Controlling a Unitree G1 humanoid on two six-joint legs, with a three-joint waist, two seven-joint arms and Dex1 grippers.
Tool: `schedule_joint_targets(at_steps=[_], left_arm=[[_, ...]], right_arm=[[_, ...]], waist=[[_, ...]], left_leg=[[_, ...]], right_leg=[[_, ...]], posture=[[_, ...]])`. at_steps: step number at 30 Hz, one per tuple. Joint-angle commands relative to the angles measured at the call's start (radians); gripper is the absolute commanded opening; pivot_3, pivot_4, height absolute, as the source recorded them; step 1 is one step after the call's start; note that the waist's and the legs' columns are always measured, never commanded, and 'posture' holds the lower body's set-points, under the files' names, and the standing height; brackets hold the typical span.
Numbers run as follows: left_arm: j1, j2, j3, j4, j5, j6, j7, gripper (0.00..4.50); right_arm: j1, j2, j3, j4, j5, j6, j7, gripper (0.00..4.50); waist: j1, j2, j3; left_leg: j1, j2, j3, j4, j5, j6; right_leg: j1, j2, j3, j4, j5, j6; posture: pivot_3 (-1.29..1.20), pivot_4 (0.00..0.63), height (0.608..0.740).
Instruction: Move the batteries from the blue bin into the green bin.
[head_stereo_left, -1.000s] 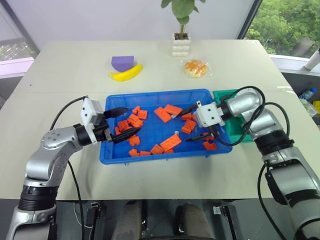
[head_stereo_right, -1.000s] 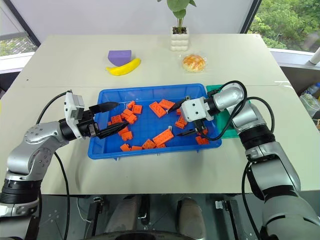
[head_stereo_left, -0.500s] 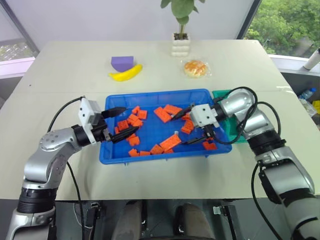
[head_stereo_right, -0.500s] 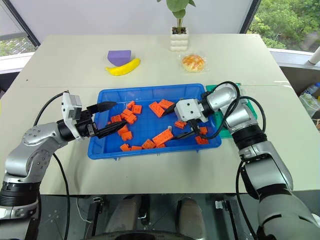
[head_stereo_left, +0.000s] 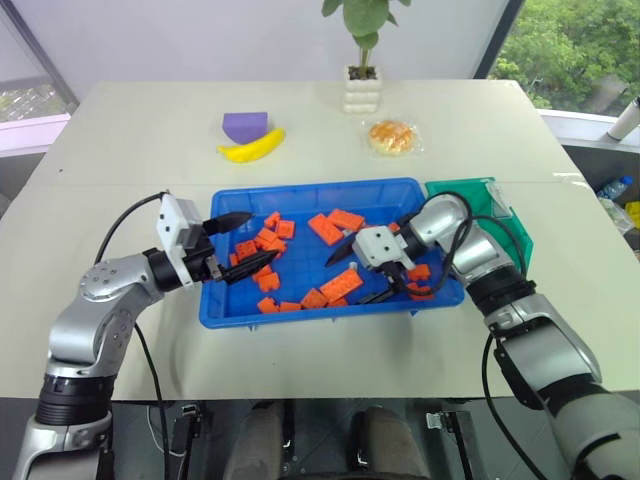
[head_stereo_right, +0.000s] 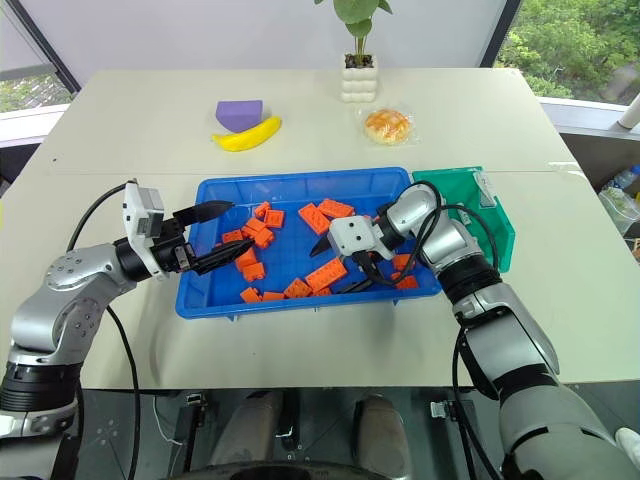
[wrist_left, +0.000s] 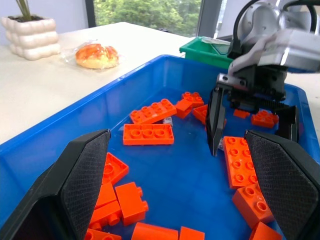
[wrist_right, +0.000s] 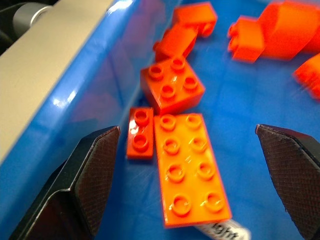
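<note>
Both pincers wide, nothing gripped.
Right pincer (head_stereo_left: 355, 270) over orange bricks (wrist_right: 187, 167) mid blue bin (head_stereo_left: 300, 312); left pincer (head_stereo_left: 243, 243) at its left edge; green bin (head_stereo_left: 495, 205) alongside.

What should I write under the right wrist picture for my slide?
Open right gripper hovering over an orange brick in the blue bin.

Blue bin (head_stereo_left: 300, 310): glossy smooth plastic. Bricks (wrist_right: 187, 170) in it: shiny orange plastic, studded. Hand fingers (wrist_left: 82, 185): matt black, cross-hatched pads. Counter (head_stereo_left: 150, 150): matt beige. Green bin (head_stereo_left: 495, 210) beside blue bin: smooth plastic.
</note>
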Motion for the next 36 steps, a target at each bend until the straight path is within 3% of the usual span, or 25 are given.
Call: schedule_joint_targets(at_steps=[1, 2, 5, 8, 12, 13, 22, 27, 36], left_arm=[[0.003, 0.000, 0.021, -0.043, -0.014, -0.008, 0.006, 4.50], [0.008, 0.004, 0.022, -0.052, -0.019, -0.002, 0.005, 4.50], [0.037, 0.045, 0.020, -0.091, -0.053, 0.047, -0.032, 4.50], [0.068, 0.105, 0.021, -0.124, -0.082, 0.099, -0.080, 4.50], [0.106, 0.192, 0.020, -0.143, -0.089, 0.138, -0.147, 4.50], [0.111, 0.209, 0.020, -0.145, -0.089, 0.141, -0.160, 4.50], [0.103, 0.220, 0.023, -0.127, -0.074, 0.126, -0.174, 4.50], [0.112, 0.225, 0.031, -0.131, -0.076, 0.125, -0.180, 4.50], [0.159, 0.230, 0.066, -0.166, -0.086, 0.132, -0.167, 4.50]], right_arm=[[-0.044, 0.018, 0.001, 0.040, -0.011, -0.009, 0.020, 4.49], [-0.049, 0.021, 0.001, 0.052, -0.013, -0.014, 0.022, 4.49], [-0.061, 0.028, -0.002, 0.077, -0.017, -0.025, 0.026, 3.70], [-0.066, 0.032, -0.003, 0.088, -0.018, -0.032, 0.026, 2.35], [-0.072, 0.036, -0.009, 0.099, -0.022, -0.041, 0.025, 0.23], [-0.074, 0.037, -0.010, 0.100, -0.023, -0.042, 0.024, 0.07], [-0.100, 0.038, -0.027, 0.101, -0.022, -0.048, -0.006, 0.09], [-0.170, 0.127, -0.068, 0.084, 0.030, 0.026, -0.053, 0.09], [-0.267, 0.288, -0.045, 0.342, -0.073, -0.106, -0.198, 0.09]], waist=[[-0.001, 0.000, 0.000], [-0.001, 0.000, 0.000], [-0.002, 0.000, 0.000], [-0.002, 0.000, 0.000], [-0.003, 0.000, 0.000], [-0.002, 0.000, 0.000], [-0.003, 0.000, 0.000], [-0.008, 0.000, 0.000], [0.000, 0.000, 0.000]], left_leg=[[0.000, 0.000, 0.000, 0.000, 0.000, 0.000], [0.000, 0.000, 0.000, 0.000, 0.000, 0.000], [0.000, 0.000, 0.000, 0.000, 0.000, 0.000], [0.000, 0.000, 0.000, 0.000, 0.000, 0.000], [0.000, 0.000, 0.000, -0.001, 0.000, 0.000], [0.000, 0.000, 0.000, -0.001, 0.000, 0.000], [0.000, 0.000, 0.000, -0.001, 0.000, 0.000], [0.000, 0.001, 0.001, -0.002, 0.000, 0.000], [0.000, 0.000, 0.000, -0.002, 0.000, 0.000]], right_leg=[[0.000, 0.000, 0.000, 0.000, 0.000, 0.000], [0.000, 0.000, 0.000, 0.000, 0.000, 0.000], [0.000, 0.000, 0.000, 0.000, 0.000, 0.000], [0.000, 0.000, 0.000, 0.000, 0.000, 0.000], [0.000, 0.000, 0.000, 0.000, 0.000, 0.000], [-0.001, 0.000, 0.000, 0.000, 0.000, 0.000], [-0.001, 0.000, 0.000, 0.000, 0.000, 0.000], [-0.002, 0.001, 0.000, 0.000, 0.000, 0.000], [-0.002, 0.001, 0.001, 0.001, 0.000, 0.000]], posture=[[0.00, 0.150, 0.739], [0.00, 0.150, 0.739], [0.00, 0.150, 0.739], [0.00, 0.150, 0.739], [0.00, 0.150, 0.739], [0.00, 0.150, 0.739], [0.00, 0.150, 0.739], [0.00, 0.150, 0.739], [0.00, 0.150, 0.739]])
